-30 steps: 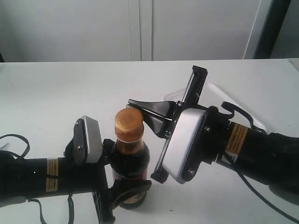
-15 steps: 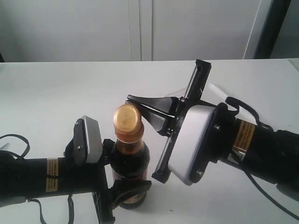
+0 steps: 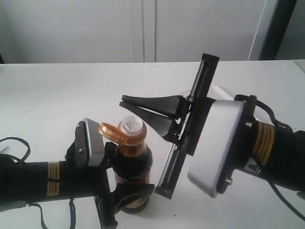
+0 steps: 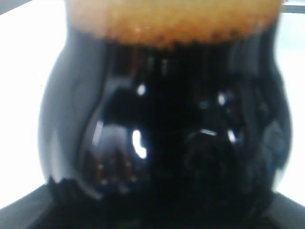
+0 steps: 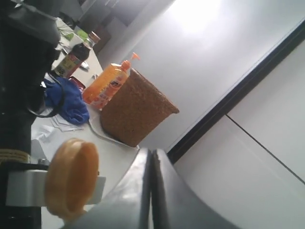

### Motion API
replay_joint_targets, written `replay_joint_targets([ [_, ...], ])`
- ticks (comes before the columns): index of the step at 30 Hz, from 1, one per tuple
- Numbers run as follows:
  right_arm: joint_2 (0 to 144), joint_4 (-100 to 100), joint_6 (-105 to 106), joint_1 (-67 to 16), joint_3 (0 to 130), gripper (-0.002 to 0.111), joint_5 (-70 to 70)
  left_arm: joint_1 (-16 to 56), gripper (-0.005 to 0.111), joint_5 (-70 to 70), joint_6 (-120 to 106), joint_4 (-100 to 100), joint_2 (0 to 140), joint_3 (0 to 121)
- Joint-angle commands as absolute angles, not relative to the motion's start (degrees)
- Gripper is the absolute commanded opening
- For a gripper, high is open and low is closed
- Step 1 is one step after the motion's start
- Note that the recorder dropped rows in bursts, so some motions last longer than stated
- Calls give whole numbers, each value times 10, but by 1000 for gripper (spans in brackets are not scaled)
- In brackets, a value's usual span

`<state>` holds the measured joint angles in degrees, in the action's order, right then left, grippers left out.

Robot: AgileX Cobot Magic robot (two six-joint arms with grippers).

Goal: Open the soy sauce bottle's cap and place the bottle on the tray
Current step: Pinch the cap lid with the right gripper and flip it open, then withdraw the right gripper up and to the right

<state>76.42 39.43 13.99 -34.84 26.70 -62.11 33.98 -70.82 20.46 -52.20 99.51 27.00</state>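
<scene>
The soy sauce bottle [image 3: 134,164] stands upright near the table's front edge, with my left gripper [image 3: 129,175] shut around its dark body. Its orange-brown cap [image 3: 110,131] hangs flipped open to the left, baring the white spout [image 3: 131,125]. My right gripper [image 3: 127,102] is shut with nothing in it, its tips just above and behind the spout. In the left wrist view the dark bottle [image 4: 162,143] fills the frame. The right wrist view shows the open cap [image 5: 71,179] beside the shut fingers [image 5: 143,181]. The white tray is partly in view behind my right gripper.
The right wrist view looks along the table to a wicker basket [image 5: 136,109], an orange dispenser bottle [image 5: 107,86], a blue cloth [image 5: 66,102] and another dark bottle [image 5: 76,55]. White cabinet doors [image 3: 143,28] stand behind the table.
The cap has flipped open and swung to the left, exposing the white spout. My right gripper has lifted and moved slightly to the left. The left gripper and bottle have stayed put.
</scene>
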Motion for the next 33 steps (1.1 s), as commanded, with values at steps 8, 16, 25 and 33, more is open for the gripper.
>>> replay_joint_targets([
  [8,756,132,83,-349,307,0,-412,341,0,-700,209,-531,994,267],
  [16,756,105,68,-337,385,0,-152,341,0,-700,209,-529,994,267],
  [25,756,101,50,-259,451,0,79,341,0,-700,209,-529,994,267],
  [33,756,100,46,-192,513,0,262,341,0,-700,209,-529,994,267],
])
